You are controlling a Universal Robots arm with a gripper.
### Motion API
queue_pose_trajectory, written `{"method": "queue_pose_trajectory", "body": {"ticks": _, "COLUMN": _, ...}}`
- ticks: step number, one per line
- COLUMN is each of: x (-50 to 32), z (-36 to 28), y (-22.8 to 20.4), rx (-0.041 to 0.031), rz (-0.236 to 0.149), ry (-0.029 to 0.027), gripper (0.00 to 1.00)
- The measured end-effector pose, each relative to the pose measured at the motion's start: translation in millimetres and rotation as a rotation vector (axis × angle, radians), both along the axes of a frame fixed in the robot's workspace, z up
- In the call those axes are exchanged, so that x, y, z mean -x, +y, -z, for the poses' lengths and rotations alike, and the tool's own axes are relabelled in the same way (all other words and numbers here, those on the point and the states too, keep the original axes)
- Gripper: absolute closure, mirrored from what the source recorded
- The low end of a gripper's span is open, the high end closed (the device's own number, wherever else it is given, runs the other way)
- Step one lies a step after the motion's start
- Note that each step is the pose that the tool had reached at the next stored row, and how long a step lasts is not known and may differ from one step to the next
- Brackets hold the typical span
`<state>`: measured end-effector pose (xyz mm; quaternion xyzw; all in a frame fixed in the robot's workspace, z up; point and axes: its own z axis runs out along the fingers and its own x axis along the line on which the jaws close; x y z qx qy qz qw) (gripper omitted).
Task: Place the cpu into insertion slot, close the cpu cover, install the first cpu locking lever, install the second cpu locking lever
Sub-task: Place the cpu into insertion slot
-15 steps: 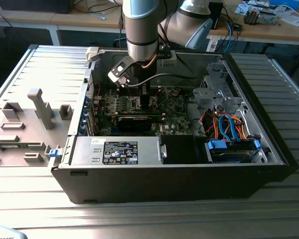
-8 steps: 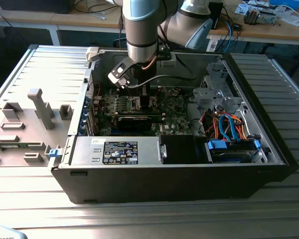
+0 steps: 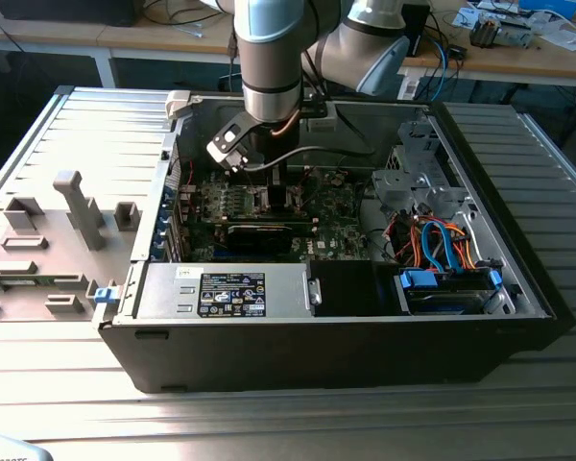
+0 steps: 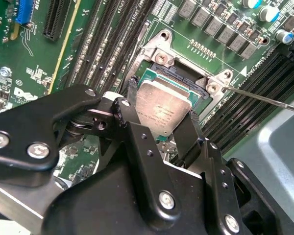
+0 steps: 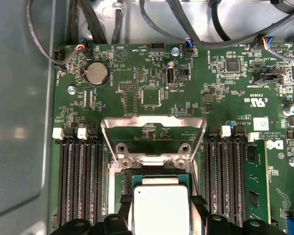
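Cpu (image 4: pixel 164 105) is being pinched by two opposite edges between the gripper (image 4: pixel 162 103) fingers (image 4: pixel 132 93), so the hand is being clamped on the chip, silvery top facing up. It's being held right over the insertion slot (image 5: pixel 154 175) and lined up with it pretty well. Whether it's actually being seated in there or just being hovered above can't be told tbh. The cpu cover (image 5: pixel 152 121) is being seen flipped up and open at the far edge of the socket, with green board being shown through its window. A thin metal lever (image 4: pixel 264 99) is being seen swung out from one corner of the socket. The socket is being flanked on both sides by long black memory slots (image 5: pixel 78 181). In the exterior view the arm (image 3: pixel 269 58) is being reached straight down into the open computer case (image 3: pixel 317 346), which is being supported on a ribbed metal table (image 3: pixel 365 423).
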<state>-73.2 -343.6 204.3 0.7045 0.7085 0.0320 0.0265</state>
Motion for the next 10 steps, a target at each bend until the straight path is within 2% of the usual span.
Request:
{"method": "queue_pose_trajectory", "body": {"ticks": 3, "x": 0.0, "z": 0.8, "y": 3.1, "rx": -0.0001, "rz": 0.0, "ry": -0.0001, "gripper": 0.45}}
{"method": "queue_pose_trajectory", "body": {"ticks": 10, "x": 0.0, "z": 5.4, "y": 3.2, "rx": 0.0, "rz": 0.0, "ry": 0.0, "gripper": 0.45}}
